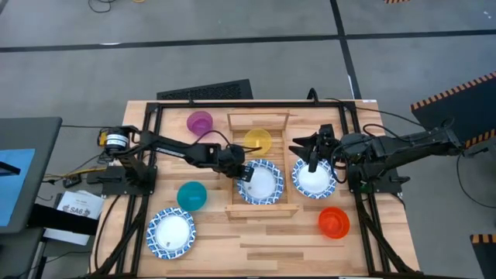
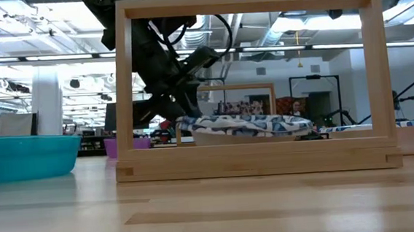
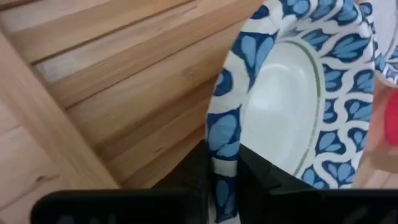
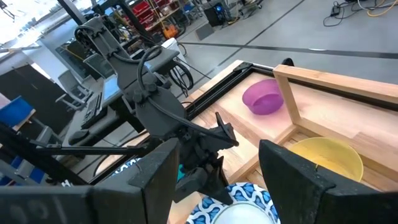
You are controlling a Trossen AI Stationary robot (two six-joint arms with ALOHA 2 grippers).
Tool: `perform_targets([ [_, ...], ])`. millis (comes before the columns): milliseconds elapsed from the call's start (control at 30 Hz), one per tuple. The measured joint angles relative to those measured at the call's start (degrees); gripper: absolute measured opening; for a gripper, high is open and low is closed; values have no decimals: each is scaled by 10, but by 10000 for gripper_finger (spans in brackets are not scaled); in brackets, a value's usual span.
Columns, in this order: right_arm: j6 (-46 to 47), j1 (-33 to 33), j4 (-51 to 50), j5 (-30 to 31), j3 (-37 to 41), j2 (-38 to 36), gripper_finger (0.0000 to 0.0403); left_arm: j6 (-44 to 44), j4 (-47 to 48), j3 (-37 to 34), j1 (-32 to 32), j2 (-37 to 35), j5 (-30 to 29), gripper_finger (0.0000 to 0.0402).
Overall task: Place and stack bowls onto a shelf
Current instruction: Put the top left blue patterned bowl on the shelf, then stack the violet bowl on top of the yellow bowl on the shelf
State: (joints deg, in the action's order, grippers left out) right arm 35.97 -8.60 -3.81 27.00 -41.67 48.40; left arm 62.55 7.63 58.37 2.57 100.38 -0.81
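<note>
Left hand [image 1: 242, 172] pinches the patterned bowl [image 1: 261, 183] by its thin rim, inside the shelf [image 1: 288, 167]; stiff, light, likely slippery. Right hand [image 1: 304, 147], spread, hovers beside the shelf.

One label only: white box [image 1: 75, 206] beside the table's left edge, print looks like "SAB", not sure. Nothing else readable.

Two bowls [image 1: 259, 184] in shelf [image 1: 259, 118]; five beside it.
</note>
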Motion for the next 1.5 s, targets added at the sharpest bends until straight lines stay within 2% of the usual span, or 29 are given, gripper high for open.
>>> perform_targets([
  [233,0,0,0,0,0,0,248,-15,4,0,10,1,8,100],
  [467,0,0,0,0,0,0,248,-61,7,0,46,-19,81,151],
  [633,0,0,0,0,0,0,248,-98,28,0,68,-64,86,167],
  [767,0,0,0,0,0,0,248,-156,97,0,75,-129,88,168],
  [900,0,0,0,0,0,0,248,-196,147,-1,60,-217,13,168],
  [1033,0,0,2,0,0,0,248,-214,123,-26,22,-316,-84,168],
  [1167,0,0,5,0,0,0,248,-263,53,-75,-35,-411,-151,169],
  [1300,-9,0,12,0,0,0,248,-331,-80,-155,-93,-501,-209,169],
  [1433,-34,0,26,0,0,0,248,-363,-197,-241,-117,-580,-241,169],
  [1500,-46,0,31,0,0,0,248,-380,-213,-270,-118,-612,-245,168],
])
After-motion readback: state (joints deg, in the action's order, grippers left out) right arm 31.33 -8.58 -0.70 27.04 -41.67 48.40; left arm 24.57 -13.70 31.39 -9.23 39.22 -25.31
